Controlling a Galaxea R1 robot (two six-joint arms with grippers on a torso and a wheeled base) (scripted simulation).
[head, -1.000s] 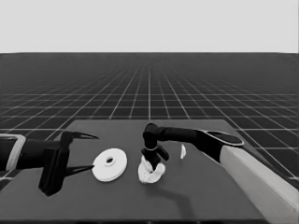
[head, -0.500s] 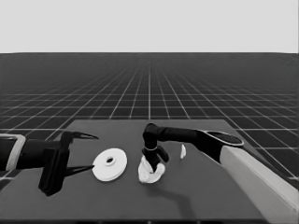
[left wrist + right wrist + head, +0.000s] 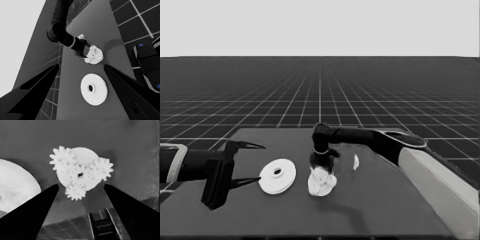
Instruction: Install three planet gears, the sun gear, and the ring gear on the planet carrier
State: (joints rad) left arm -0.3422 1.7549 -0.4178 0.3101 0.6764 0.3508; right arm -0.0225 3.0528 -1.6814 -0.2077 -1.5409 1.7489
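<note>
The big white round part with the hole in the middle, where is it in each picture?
Head view: the larger white round part lies flat left of centre, by the parked left gripper.
Left wrist view: low in the middle, between the black fingers.
Right wrist view: only its rim shows at the edge.
Shared landmark: the smaller white round part bearing toothed gears, under the right gripper.

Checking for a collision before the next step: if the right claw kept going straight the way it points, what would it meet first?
Probably the gears seated on the smaller round part. The right claw hangs open just above them, fingers either side, pointing down at the cluster. How much gap remains is unclear.
</note>
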